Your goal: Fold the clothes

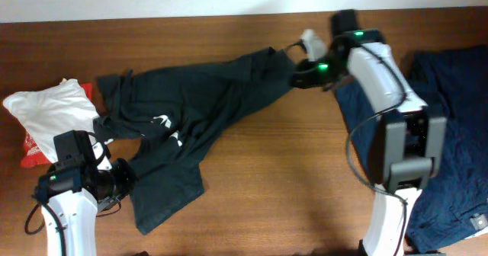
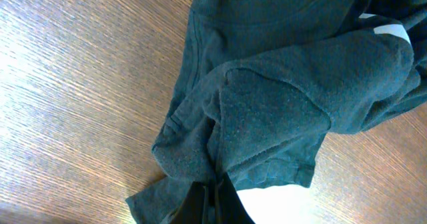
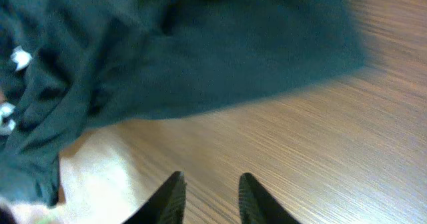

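Note:
The clothes, a black T-shirt, lie rumpled in a diagonal band from the front left to the back right of the table, with bits of white lettering showing. My left gripper is shut on a bunched fold at the shirt's front-left end. In the left wrist view that gripper pinches the dark cloth between its tips. My right gripper sits at the shirt's far right end. In the right wrist view it stands open over bare wood, and the shirt lies just ahead, free of the fingers.
A white and red garment lies at the left edge, beside my left arm. A navy blue shirt covers the table's right side, under and behind the right arm. Brown wooden table shows in the front middle.

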